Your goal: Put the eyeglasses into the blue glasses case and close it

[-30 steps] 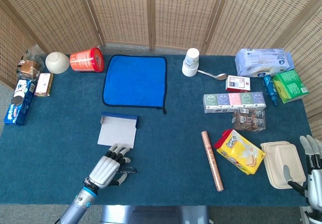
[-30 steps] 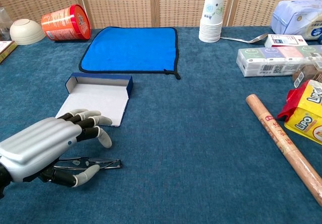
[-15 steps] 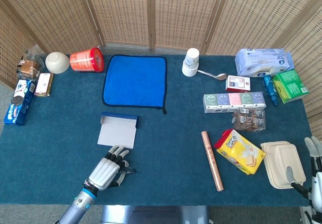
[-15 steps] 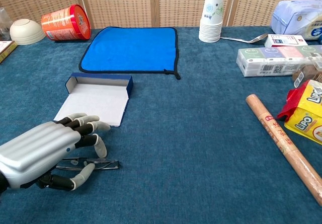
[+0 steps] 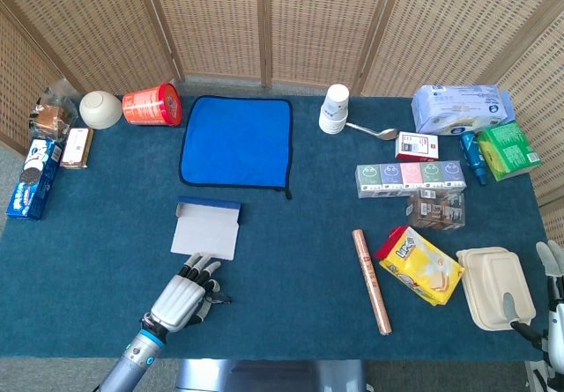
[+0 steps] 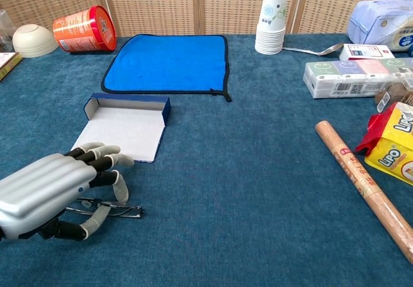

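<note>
**Left hand over the glasses, grasp not yet sure**

Eyeglasses (image 6: 110, 208): folded, lying flat on the blue table cover near the front edge, just short of the open case. Thin dark frame; lenses hard to make out.

Left hand (image 6: 55, 193): palm down over the glasses, fingers (image 6: 106, 164) curled above them, thumb low against the frame from the near side. Looks like a pinch forming. Whether the frame is truly gripped or only touched, cannot tell; the glasses appear to rest on the cloth.

Blue glasses case (image 6: 126, 127): open, pale lining up, lid flap spread toward the hand, blue wall on the far side. Just beyond the fingertips, nothing in it.

Right hand (image 5: 551, 317): at the table's right edge beside a beige clamshell box (image 5: 493, 284), only partly in frame; fingers seem extended and empty.

Judgement: step in hand is the pickup. Next calls for a firm pinch, a small lift, a short carry forward into the tray, then folding the flap shut. Thin frame may slip.
</note>
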`<move>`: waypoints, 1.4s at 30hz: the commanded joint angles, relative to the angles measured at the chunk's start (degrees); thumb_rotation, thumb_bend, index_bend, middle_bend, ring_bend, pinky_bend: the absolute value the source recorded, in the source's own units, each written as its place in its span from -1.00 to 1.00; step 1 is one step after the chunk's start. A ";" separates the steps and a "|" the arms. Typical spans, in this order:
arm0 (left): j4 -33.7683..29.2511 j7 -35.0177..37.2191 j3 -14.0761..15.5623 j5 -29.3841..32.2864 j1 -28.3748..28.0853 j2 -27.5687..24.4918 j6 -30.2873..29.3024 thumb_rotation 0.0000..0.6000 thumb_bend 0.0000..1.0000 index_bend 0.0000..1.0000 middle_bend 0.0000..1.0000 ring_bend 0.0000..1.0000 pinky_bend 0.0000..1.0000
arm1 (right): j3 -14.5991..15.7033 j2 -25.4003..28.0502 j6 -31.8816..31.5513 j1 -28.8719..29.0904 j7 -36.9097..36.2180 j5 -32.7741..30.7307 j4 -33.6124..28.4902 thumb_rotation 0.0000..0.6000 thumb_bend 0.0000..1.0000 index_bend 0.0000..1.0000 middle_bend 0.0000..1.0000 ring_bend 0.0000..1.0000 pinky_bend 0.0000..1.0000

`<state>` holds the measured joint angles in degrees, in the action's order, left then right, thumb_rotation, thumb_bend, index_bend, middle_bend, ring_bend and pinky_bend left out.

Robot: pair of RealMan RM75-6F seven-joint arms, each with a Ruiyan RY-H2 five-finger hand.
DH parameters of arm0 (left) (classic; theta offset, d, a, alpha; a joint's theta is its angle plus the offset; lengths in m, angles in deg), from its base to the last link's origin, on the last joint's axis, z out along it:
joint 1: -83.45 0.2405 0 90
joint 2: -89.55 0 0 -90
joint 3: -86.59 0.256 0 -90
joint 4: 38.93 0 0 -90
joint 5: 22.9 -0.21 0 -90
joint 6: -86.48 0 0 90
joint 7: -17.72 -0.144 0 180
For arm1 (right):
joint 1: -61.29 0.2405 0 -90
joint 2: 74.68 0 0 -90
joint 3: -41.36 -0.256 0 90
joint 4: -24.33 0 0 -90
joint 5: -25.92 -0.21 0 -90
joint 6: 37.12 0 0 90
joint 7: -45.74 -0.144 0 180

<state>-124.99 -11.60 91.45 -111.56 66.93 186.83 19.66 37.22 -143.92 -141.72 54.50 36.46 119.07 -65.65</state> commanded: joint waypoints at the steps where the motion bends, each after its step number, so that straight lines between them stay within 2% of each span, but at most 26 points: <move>1: -0.01 0.49 0.16 -0.31 0.13 -0.04 -0.57 0.61 0.14 -0.02 -0.70 -1.00 -1.00 | 0.00 0.02 -0.15 -0.13 -0.11 0.10 0.05 1.00 -0.24 -1.00 -0.90 -1.00 -0.83; 10: -0.37 2.41 0.47 -1.46 0.49 -0.80 -2.43 0.62 0.15 0.07 -0.63 -1.00 -1.00 | -0.09 -0.07 -0.43 -0.37 -0.21 0.22 0.21 1.00 -0.24 -1.00 -0.90 -1.00 -0.83; 16: -1.27 4.33 0.00 -2.75 0.99 -2.97 -5.42 0.61 0.14 0.04 -0.64 -1.00 -1.00 | -0.05 0.01 -0.68 -0.51 -0.14 0.66 0.05 1.00 -0.24 -1.00 -0.90 -1.00 -0.83; 23: -1.44 5.23 -2.11 -1.79 0.32 -5.16 -5.92 0.62 0.13 0.02 -0.64 -1.00 -1.00 | -0.12 -0.02 -0.53 -0.45 -0.21 0.71 0.03 1.00 -0.24 -1.00 -0.90 -1.00 -0.83; 28: 0.17 6.64 -5.95 1.14 -2.00 -6.90 -3.77 0.63 0.13 0.02 -0.64 -1.00 -1.00 | -0.31 -0.09 -0.24 -0.33 -0.01 0.52 -0.07 1.00 -0.24 -1.00 -0.90 -1.00 -0.83; 35: 4.11 7.54 -9.15 4.32 -5.36 -5.68 -0.17 0.63 0.11 -0.01 -0.66 -1.00 -1.00 | -0.39 0.10 -0.19 -0.43 0.36 0.41 -0.57 1.00 -0.24 -1.00 -0.90 -1.00 -0.83; 42: 7.23 6.83 -10.29 5.55 -7.44 -3.09 1.03 0.62 0.09 -0.04 -0.69 -1.00 -1.00 | -0.40 0.39 -0.50 -0.68 0.15 0.51 -0.89 1.00 -0.24 -1.00 -0.90 -1.00 -0.83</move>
<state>-118.06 -4.67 81.39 -106.27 59.79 183.40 20.51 36.82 -143.54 -142.21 53.83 36.61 119.58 -66.53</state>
